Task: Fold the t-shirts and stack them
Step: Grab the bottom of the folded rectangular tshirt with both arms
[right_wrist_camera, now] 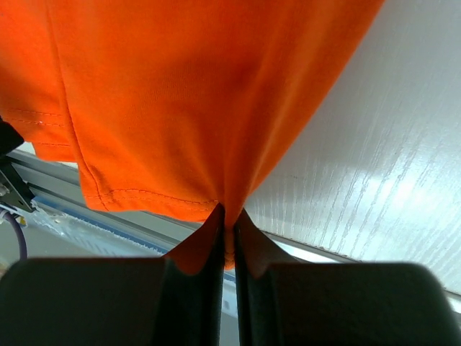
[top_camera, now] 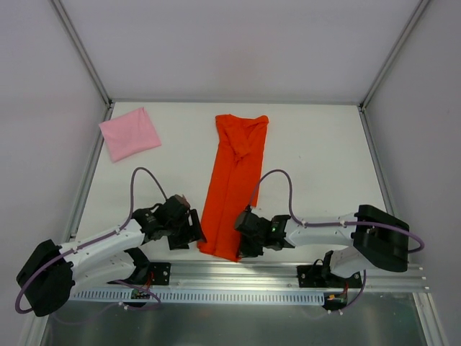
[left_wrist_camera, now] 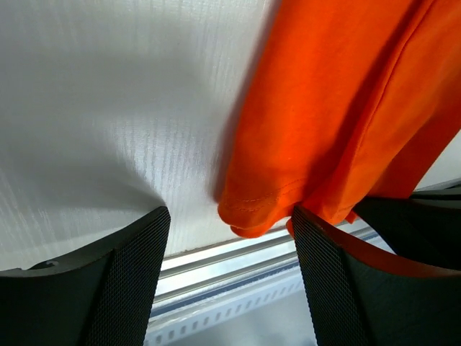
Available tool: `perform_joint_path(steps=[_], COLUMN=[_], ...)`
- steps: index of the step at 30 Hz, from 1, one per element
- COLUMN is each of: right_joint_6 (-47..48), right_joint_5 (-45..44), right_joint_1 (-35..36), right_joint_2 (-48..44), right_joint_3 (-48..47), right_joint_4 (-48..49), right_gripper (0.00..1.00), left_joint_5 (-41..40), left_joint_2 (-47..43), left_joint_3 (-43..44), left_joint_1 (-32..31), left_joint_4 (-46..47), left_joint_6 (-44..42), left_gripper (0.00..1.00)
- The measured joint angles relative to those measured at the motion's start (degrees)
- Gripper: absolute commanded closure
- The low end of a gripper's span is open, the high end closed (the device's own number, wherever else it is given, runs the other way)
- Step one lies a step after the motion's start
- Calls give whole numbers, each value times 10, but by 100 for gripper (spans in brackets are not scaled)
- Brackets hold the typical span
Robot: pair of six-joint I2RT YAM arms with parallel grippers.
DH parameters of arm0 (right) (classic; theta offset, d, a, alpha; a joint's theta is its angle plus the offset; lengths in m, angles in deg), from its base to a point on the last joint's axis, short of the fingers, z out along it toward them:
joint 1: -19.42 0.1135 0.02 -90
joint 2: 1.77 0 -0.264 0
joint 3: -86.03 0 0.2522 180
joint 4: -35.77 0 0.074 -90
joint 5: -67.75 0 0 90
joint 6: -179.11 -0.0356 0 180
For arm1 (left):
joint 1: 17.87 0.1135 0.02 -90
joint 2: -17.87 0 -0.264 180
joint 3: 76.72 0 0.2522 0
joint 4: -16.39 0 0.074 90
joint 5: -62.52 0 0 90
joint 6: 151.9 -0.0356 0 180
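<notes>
Orange-red shirt [top_camera: 234, 180] is thin soft cloth, super light and floppy, so I'd guess it sags and drags wherever it isn't held. Nothing fragile about it, but it won't keep a shape on its own. It lies as a long narrow strip down the middle of the table [top_camera: 324, 158], collar end at the far side, hem end right at the near edge by the rail [top_camera: 238, 272] between the two arms. Best place to take it imo is the two near hem corners, one per claw, so the hem lifts straight and can go over toward the collar without twisting. The right claw [right_wrist_camera: 227, 216] is pressed together on a pinch of the hem at its corner, cloth fanning out from between the tips. The left claw [left_wrist_camera: 227, 223] is spread, and the other hem corner sits in the gap close to one finger. I can't tell if it's touching, but nothing's gripped on that side. The pink shirt [top_camera: 130, 134] sits as a small folded square at the far left of the table, well apart from both claws, and looks done to me and ready for stacking
</notes>
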Motion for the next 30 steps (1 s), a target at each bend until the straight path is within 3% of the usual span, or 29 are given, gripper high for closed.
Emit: perform_joint_path(steps=[7, 8, 10, 11, 13, 19, 25, 30], right_joint_6=[-19, -20, -20, -19, -19, -7, 38, 107], right_joint_5=[-16, -17, -20, -22, -25, -53, -108, -120], right_joint_1=[9, 10, 10, 10, 11, 11, -10, -107], right_joint_2=[1, 3, 4, 4, 4, -15, -96, -135], right_joint_3=[-3, -5, -9, -11, -15, -40, -109, -162], right_joint_4=[-2, -3, -9, -10, -16, -57, -124, -149], right_gripper=[94, 96, 96, 98, 99, 99, 99, 99], left_joint_5=[6, 7, 8, 11, 13, 0, -76, -109], left_joint_2=[10, 14, 31, 40, 49, 50, 49, 99], left_joint_3=[-12, -13, -14, -14, -14, 17, 199, 327], left_joint_1=[0, 0, 0, 1, 0, 0, 2, 34], left_joint_4=[21, 27, 39, 45, 51, 13, -79, -73], left_joint_6=[-3, -4, -11, -13, -21, -43, -105, -162], left_gripper=[52, 64, 76, 90, 100, 100, 100, 100])
